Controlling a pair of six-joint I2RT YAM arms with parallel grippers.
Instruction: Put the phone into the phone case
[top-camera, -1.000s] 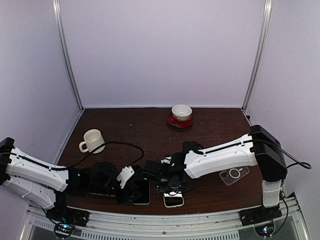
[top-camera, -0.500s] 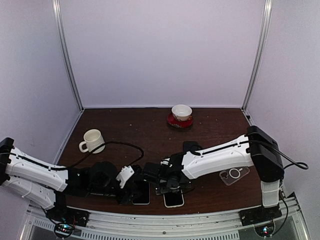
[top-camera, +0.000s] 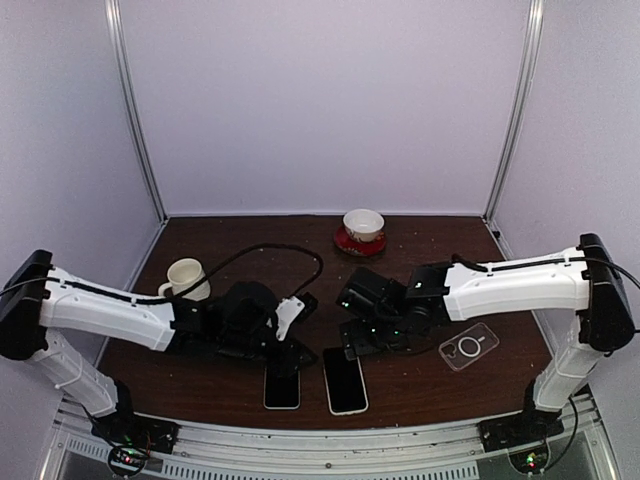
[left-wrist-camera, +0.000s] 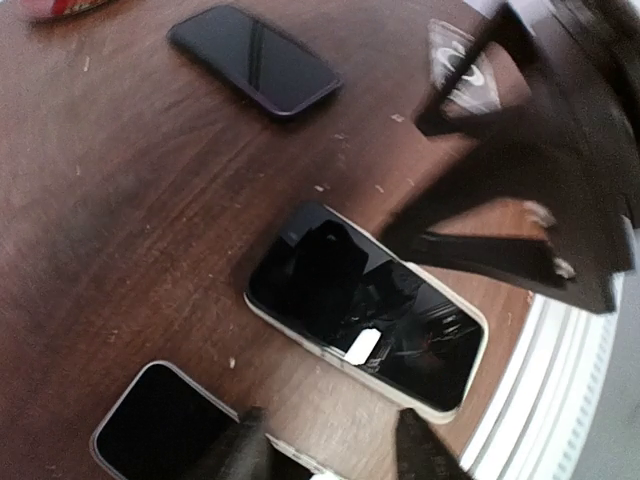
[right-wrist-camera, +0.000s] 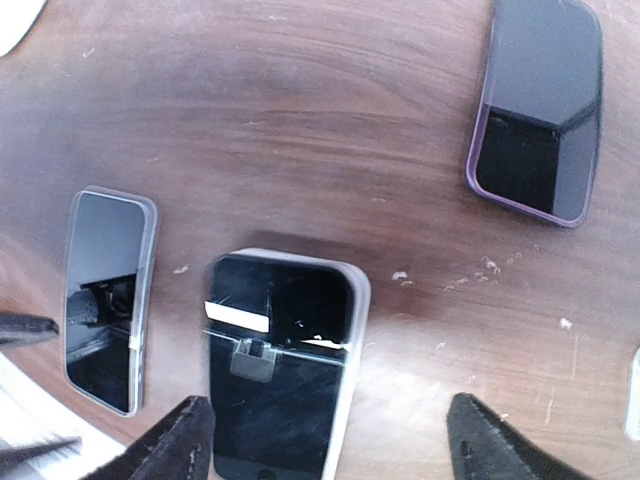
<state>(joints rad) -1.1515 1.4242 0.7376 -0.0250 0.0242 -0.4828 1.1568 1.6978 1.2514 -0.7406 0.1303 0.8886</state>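
The right gripper (right-wrist-camera: 330, 425) hangs over the dark wooden table (top-camera: 250, 240) with its claw spread wide and empty. Below it the white-edged, black-screened phone (right-wrist-camera: 283, 375) lies flat, screen up, near the table's near edge. The clear plastic phone case with a ring mark (top-camera: 468, 347) lies well apart to the right, on its own. The left gripper (left-wrist-camera: 330, 455) is partly spread and grips nothing, above a grey-rimmed phone (left-wrist-camera: 165, 428) just left of the first. A dark purple-edged phone (right-wrist-camera: 540, 110) lies farther back, to the right.
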